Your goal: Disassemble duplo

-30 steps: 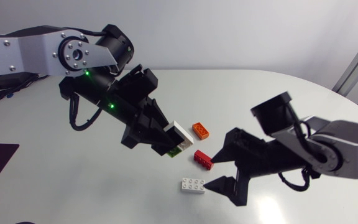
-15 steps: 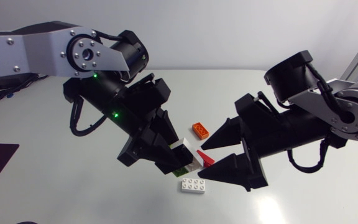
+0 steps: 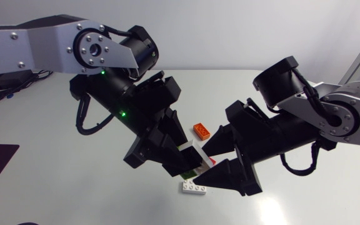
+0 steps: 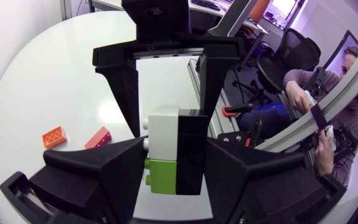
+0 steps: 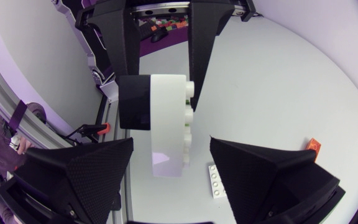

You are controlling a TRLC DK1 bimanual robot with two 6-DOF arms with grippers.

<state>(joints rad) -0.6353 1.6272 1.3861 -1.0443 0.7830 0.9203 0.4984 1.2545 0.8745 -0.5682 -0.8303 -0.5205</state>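
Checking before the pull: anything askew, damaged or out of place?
Nothing stands out. Left tool grips the brick stack squarely; right tool open facing it; orange brick, red brick, white brick lie loose on the table.

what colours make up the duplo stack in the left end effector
White, lime green and black; the stack shows best in the left wrist view.

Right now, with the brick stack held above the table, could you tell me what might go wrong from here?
The right fingers straddle the stack without touching it; closing off-centre, they may strike the left fingers beside it. A freed piece could fall onto the white brick below.
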